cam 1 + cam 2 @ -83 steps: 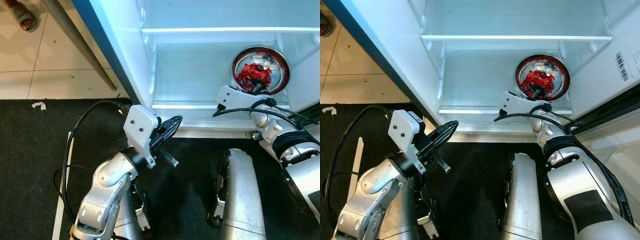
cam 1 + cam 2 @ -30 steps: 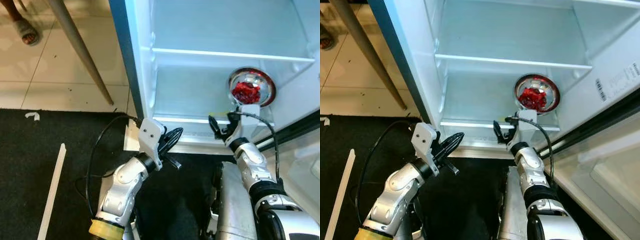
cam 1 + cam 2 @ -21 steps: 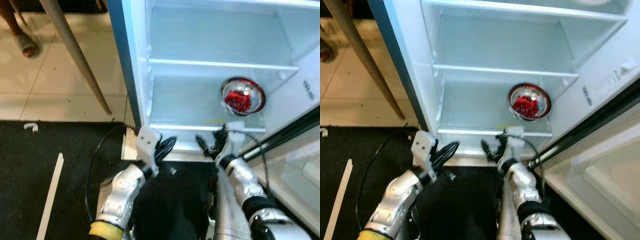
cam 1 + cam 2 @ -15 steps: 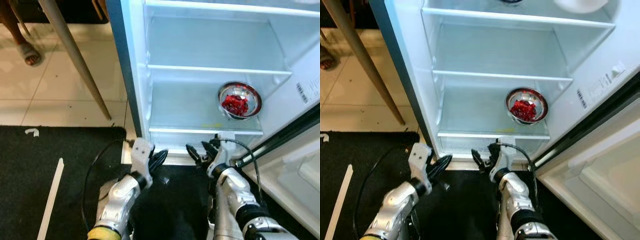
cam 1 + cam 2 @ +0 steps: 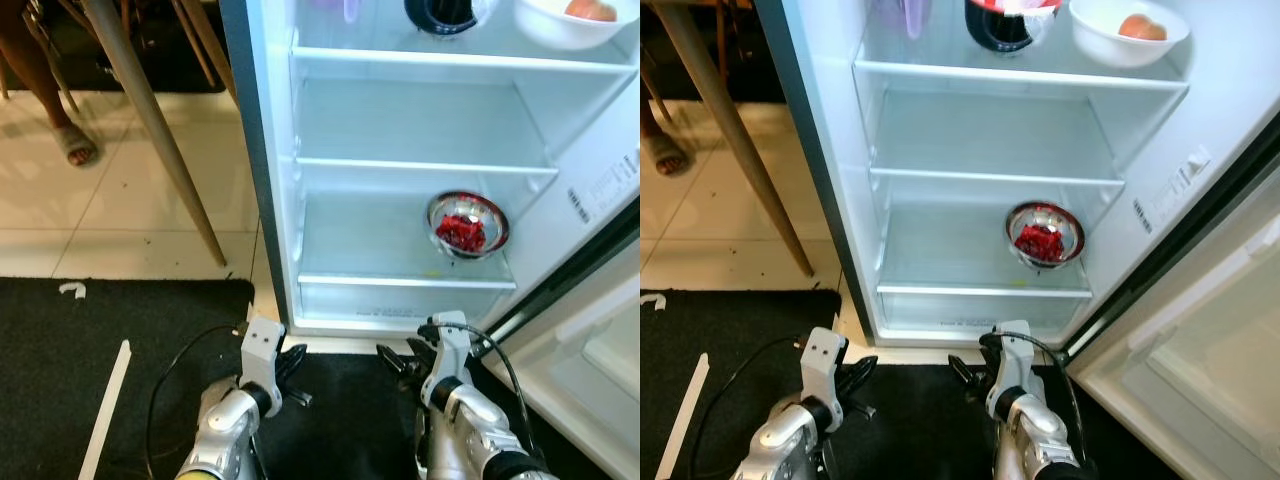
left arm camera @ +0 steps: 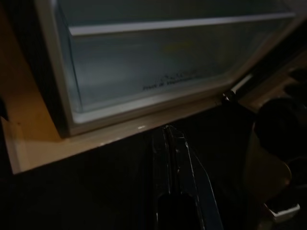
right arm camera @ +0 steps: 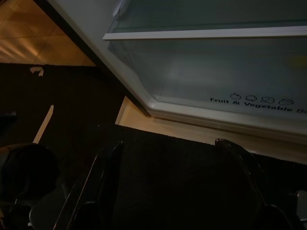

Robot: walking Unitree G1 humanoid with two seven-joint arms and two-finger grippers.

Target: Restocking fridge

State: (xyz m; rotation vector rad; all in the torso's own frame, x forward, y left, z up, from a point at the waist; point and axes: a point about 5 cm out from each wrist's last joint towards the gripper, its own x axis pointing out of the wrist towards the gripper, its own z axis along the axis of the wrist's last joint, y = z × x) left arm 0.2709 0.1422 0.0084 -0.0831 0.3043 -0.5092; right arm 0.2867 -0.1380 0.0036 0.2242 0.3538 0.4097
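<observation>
Left eye view | steel bowl (image 5: 467, 226) of red food sat on lower fridge shelf (image 5: 400, 282) | right hand (image 5: 400, 362) spread wide, empty | left hand (image 5: 292, 367) pinched narrow, empty | advice: keep both low, clear of door (image 5: 1200, 330), before fetching next item

A black mat (image 5: 90, 330) covers the floor nearest the camera, with a white strip (image 5: 103, 410) and a white scrap (image 5: 71, 290) lying on it. Beyond it are pale floor tiles (image 5: 120, 200), a slanted table leg (image 5: 155, 125) and a person's sandalled foot (image 5: 72, 143).

The top shelf's white bowl (image 5: 572, 18) and dark container (image 5: 445, 14) are cut off by the frame's edge.
</observation>
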